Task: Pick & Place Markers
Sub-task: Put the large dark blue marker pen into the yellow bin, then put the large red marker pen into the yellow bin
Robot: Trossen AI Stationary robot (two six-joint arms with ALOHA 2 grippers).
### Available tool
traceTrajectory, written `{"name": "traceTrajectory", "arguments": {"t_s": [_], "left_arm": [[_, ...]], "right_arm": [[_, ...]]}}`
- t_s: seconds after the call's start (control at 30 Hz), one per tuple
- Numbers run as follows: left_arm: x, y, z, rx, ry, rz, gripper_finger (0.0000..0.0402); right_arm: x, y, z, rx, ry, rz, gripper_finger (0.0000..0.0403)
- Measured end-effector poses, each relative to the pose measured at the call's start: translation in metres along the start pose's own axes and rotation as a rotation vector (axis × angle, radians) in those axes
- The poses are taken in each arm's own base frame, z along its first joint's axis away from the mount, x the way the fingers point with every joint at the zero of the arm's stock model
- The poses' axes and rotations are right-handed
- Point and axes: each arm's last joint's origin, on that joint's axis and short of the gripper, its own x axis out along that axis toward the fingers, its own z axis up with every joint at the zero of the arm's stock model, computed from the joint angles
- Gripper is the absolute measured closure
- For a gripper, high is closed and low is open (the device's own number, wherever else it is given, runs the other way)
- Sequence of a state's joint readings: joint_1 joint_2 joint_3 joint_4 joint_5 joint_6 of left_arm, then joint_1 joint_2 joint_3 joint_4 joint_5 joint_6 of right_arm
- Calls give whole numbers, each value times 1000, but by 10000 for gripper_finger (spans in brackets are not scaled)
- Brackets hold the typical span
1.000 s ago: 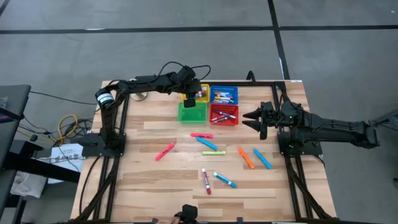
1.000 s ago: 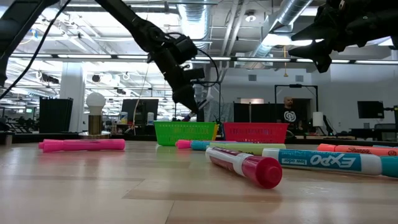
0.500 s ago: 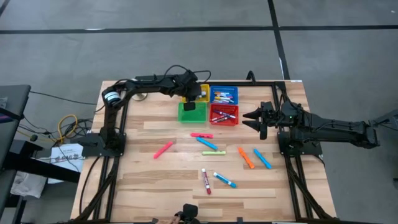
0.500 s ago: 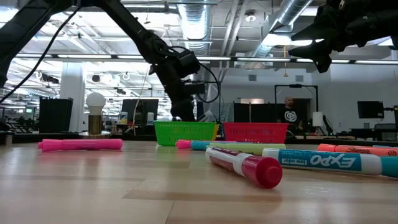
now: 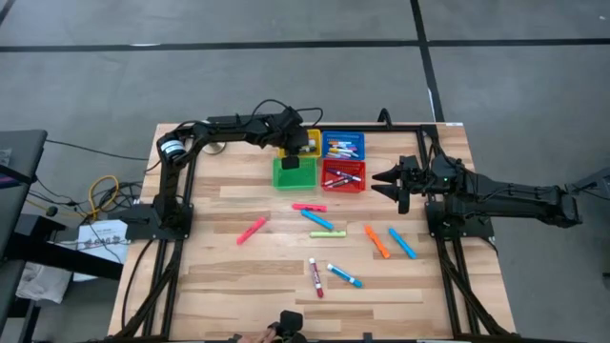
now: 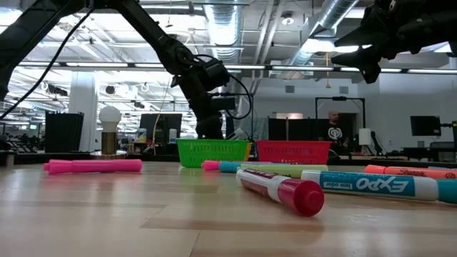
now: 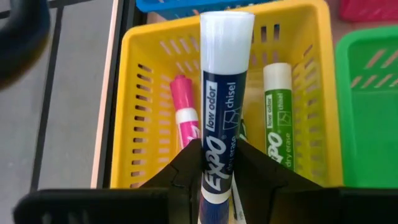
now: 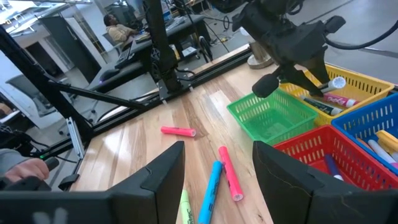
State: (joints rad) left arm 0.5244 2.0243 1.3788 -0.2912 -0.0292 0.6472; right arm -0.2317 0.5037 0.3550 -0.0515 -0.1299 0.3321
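Since a second ago, your left end effector [image 7: 217, 163] has dipped lower over the yellow basket [image 7: 149, 93], clenched on a blue Expo marker [image 7: 222, 93]. Pink and green markers lie inside. Your right end effector [image 5: 381, 180] waits released beside the red basket [image 5: 344, 175]; more markers dot the worktop [image 5: 219, 286].

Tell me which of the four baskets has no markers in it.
The green basket, at the front left of the cluster: its floor shows bare, while the yellow basket, blue basket and red basket each hold markers.
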Motion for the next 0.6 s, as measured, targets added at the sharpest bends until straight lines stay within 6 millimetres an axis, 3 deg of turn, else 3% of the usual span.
{"name": "traceTrajectory", "arguments": {"t_s": [0.2, 0.6], "left_arm": [[0, 1, 1, 3, -9, 7, 316], [-2, 3, 3, 1, -27, 35, 251]], "right_arm": [[0, 0, 0, 0, 0, 0, 225], [0, 0, 0, 0, 0, 0, 225]]}}
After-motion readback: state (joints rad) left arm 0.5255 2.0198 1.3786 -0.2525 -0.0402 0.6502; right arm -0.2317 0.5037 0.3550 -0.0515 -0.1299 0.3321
